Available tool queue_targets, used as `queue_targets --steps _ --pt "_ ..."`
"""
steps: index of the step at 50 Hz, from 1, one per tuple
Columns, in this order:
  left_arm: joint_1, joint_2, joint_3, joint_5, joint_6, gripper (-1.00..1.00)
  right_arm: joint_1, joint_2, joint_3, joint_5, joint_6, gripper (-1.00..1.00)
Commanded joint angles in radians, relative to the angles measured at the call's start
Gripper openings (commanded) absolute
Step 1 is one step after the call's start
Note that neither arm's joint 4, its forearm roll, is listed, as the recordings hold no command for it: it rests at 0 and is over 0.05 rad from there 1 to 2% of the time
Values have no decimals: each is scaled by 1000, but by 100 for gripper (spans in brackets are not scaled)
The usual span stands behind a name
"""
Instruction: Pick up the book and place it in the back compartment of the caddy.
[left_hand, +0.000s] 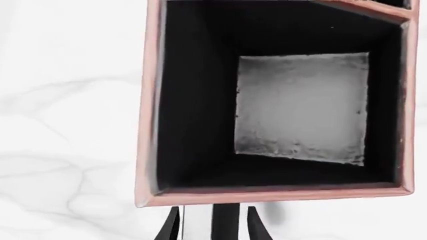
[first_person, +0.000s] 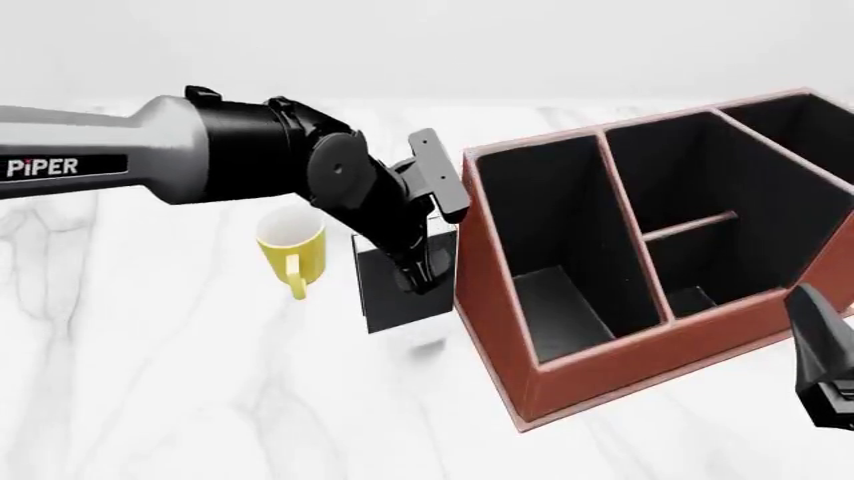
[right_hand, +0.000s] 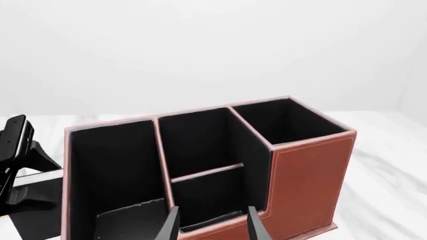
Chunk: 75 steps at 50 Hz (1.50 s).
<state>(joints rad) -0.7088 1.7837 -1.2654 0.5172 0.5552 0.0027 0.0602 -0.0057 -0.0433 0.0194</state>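
The left arm (first_person: 200, 150) has a white shell marked "PIPER", black joints and black fingers (first_person: 424, 275).

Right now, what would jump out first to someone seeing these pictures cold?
First the big reddish-brown caddy with black-lined cells, filling the right half of the marble table. Next the left gripper, just left of the caddy, open over the black book standing upright on the table. Left of the book stands a yellow mug, and the right gripper waits open near the caddy's near side.

A simulated tabletop: white marble table (first_person: 160, 380) against a blank, featureless pale backdrop.
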Motion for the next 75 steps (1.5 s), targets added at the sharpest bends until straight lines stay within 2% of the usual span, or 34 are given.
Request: queue_targets --steps 1,2,6,8,9,10,11,14,16,17,25,40,43,50,51,56,62,64,69,71,75 --pt "0 26 55 -54 -18 100 0 -1 0 1 0 100" --pt "53 65 70 -91 7 100 -2 -11 -1 11 2 100" --pt "76 79 82 -116 -1 100 -2 -15 -2 13 3 100" --pt "108 92 79 -129 15 100 -3 -14 -2 13 5 100" --pt "135 99 82 -149 45 100 -4 -14 -2 13 6 100" --pt "164 101 73 -170 55 -100 -4 -13 -3 11 6 100" --pt "134 102 85 -152 37 -100 -5 -8 -1 5 7 100" --pt "182 115 46 -149 20 -100 -7 -13 -2 10 6 100" --pt "165 104 64 -147 22 -100 -8 -6 -1 2 6 100" --pt "144 84 66 -149 -8 -100 -9 -7 -1 4 6 100" --pt "98 50 82 -129 -70 -100 -9 -17 -3 15 8 100" --pt "90 10 127 -108 -86 -100 -10 -14 -2 11 7 100" --pt "81 -15 146 -81 -86 -100 -10 -5 -1 1 6 100" --pt "88 -77 110 -2 -78 -100 -10 -15 -1 11 4 100" --pt "77 -111 87 47 -90 -100 -10 -13 1 7 4 100" --pt "90 -158 37 121 -72 -100 -10 -12 -2 9 5 100" --pt "73 -258 -63 273 -78 -100 -9 -20 -3 16 4 100" --pt "76 -270 -79 284 -76 -100 -8 -23 -3 19 4 100" --pt "8 -335 -228 420 -150 -100 -7 -27 -4 23 4 100" --pt "-62 -360 -311 492 -231 -100 -7 -38 2 27 4 100" --pt "-40 -361 -411 576 -189 -100 -8 -42 -4 36 5 100"
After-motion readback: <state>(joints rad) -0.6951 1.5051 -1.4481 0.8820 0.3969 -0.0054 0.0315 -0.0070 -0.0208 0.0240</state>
